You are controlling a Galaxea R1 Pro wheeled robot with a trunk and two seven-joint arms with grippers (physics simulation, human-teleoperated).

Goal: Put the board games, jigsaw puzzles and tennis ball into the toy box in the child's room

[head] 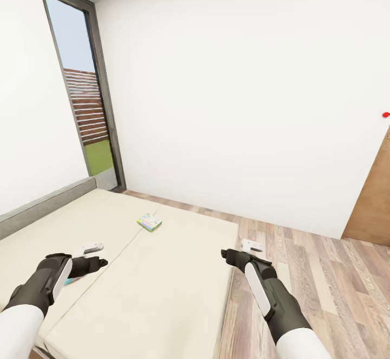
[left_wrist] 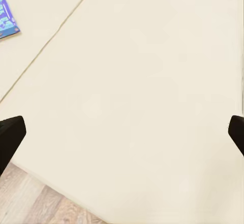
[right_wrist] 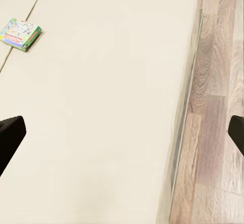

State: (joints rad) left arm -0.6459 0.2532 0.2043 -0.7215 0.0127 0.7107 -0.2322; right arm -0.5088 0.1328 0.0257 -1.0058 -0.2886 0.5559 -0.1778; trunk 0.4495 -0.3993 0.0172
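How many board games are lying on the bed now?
2. The green-edged board game lies mid-bed, toward the far edge; the blue board game lies by the left gripper, mostly hidden behind it from the head.

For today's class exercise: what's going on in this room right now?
A two-armed robot stands at the bed, its left arm held out over the mattress and its right arm past the bed's edge, over the floor. Its left gripper and right gripper are open and empty. A multicolour board game lies further up the bed, and a blue board game lies near the left arm. Nothing is picked up yet.
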